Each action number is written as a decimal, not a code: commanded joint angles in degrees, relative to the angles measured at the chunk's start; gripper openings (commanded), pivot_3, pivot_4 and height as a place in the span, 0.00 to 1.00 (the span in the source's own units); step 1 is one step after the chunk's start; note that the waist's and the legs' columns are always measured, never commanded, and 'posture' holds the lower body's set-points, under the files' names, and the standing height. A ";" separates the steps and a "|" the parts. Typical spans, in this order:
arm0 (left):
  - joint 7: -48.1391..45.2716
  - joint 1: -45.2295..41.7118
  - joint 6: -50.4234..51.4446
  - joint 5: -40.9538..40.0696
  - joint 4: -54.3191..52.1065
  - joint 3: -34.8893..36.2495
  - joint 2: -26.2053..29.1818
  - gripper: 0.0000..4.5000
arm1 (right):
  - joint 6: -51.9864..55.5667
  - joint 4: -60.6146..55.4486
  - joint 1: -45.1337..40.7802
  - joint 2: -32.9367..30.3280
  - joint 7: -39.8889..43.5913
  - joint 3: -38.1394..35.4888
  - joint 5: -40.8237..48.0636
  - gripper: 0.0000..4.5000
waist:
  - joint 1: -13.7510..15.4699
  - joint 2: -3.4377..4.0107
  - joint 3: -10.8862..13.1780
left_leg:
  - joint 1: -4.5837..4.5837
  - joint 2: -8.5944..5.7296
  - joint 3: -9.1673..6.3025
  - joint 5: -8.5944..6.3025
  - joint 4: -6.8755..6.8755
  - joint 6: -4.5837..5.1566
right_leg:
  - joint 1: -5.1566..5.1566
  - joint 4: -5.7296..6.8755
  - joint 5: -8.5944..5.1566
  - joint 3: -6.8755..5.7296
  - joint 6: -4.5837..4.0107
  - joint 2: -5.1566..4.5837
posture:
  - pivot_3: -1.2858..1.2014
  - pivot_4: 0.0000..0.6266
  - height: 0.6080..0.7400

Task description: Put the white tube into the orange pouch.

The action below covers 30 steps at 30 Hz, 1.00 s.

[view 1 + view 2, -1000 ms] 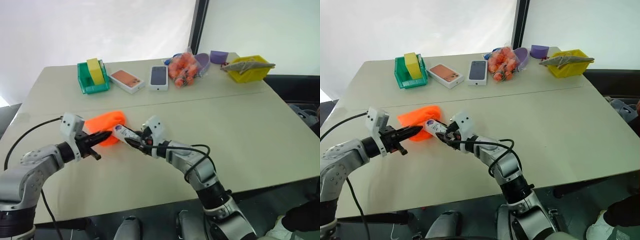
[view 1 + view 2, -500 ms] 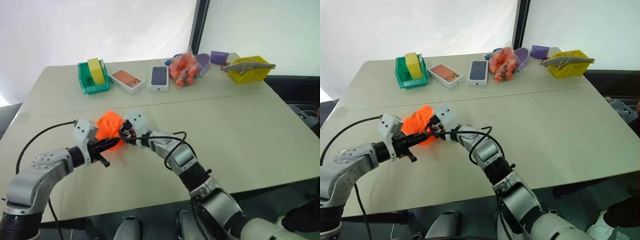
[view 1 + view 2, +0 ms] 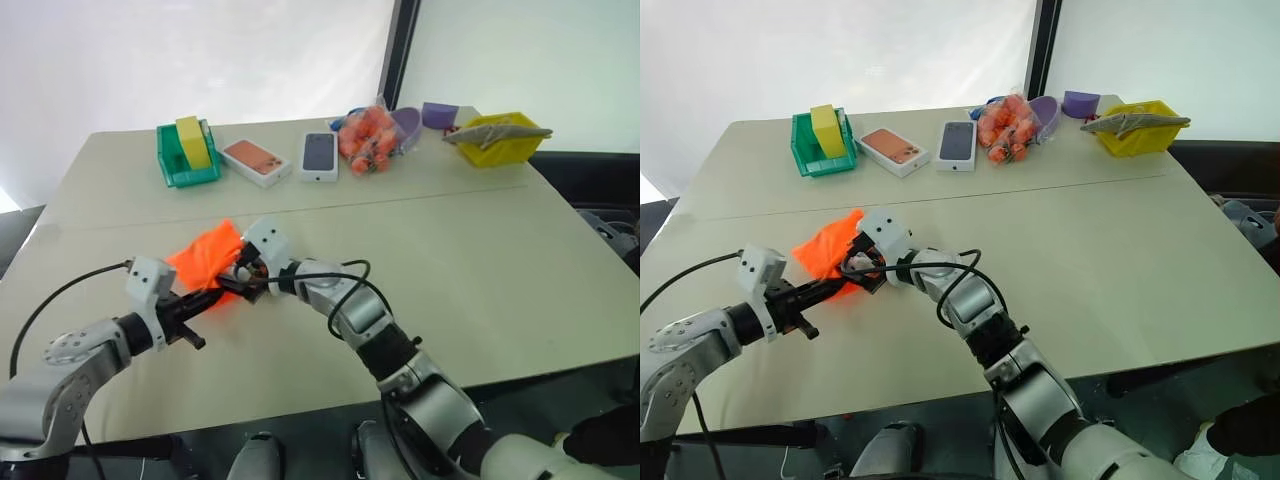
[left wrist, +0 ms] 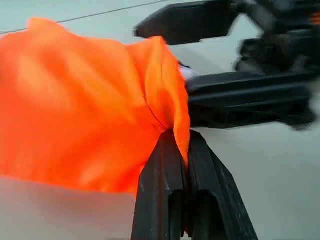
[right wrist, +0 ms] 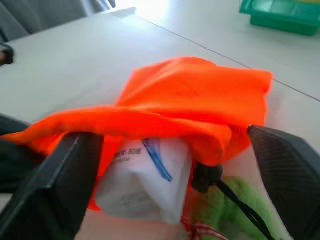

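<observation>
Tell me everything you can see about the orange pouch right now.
The orange pouch is bright neon-orange soft fabric, crumpled and held up at the mouth over the beige table. The left tool is shut on its edge. The white tube sits partly inside its mouth, between the open fingers of the right tool. A black cord with a green charm lies beside the mouth.

Tube (image 5: 145, 180) sits in the pouch (image 5: 185, 107) mouth, off the table (image 3: 480, 260), between the right claw's open fingers.

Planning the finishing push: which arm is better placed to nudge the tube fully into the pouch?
Right. Its open pincer frames the tube, half inside the pouch; the left pincer is shut, pinching the pouch rim.
</observation>
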 commanded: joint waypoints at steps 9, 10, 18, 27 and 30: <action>1.24 -2.41 -0.68 -3.32 4.96 5.39 -2.31 0.00 | 5.62 -17.95 9.01 -12.76 10.28 -2.18 4.68 0.88 | -0.14 -0.13 -0.07 | 0.07 0.00 0.00 0.00 0.09 0.00 | 0.05 0.02 -0.07 0.00 0.12 0.01 | 0.52 0.24 1.00; 1.13 -2.45 -0.57 -3.44 5.05 5.34 -2.26 0.00 | 5.97 -18.13 9.27 -12.80 10.49 -2.11 4.83 0.82 | -0.17 -0.17 -0.10 | 0.07 0.00 0.00 0.00 0.07 0.00 | 0.02 0.03 -0.07 0.00 0.12 0.02 | 0.52 0.24 1.00; -0.07 -0.98 -1.85 -1.96 7.30 5.36 -0.55 0.00 | 1.57 -11.77 8.15 -9.33 3.55 2.28 -3.47 0.02 | -0.08 -0.14 -0.08 | 0.05 0.00 0.00 0.00 0.02 -0.01 | -0.01 0.01 0.00 0.00 0.01 0.01 | 0.52 0.24 1.00; -1.05 0.15 -9.06 4.61 13.13 6.33 1.91 0.00 | -9.73 -5.32 6.09 -9.25 2.72 3.30 -9.50 0.15 | -0.04 -0.11 -0.06 | 0.03 0.00 0.01 0.00 0.02 -0.02 | -0.05 -0.01 0.00 0.00 -0.01 0.00 | 0.52 0.24 1.00; -1.68 -0.18 -11.03 5.80 14.39 5.92 2.32 0.00 | -12.03 -4.43 5.50 -9.51 2.32 3.35 -11.25 0.45 | -0.13 -0.11 -0.06 | 0.02 0.00 0.01 0.00 0.00 -0.02 | -0.06 0.00 0.03 0.00 -0.05 0.01 | 0.52 0.24 1.00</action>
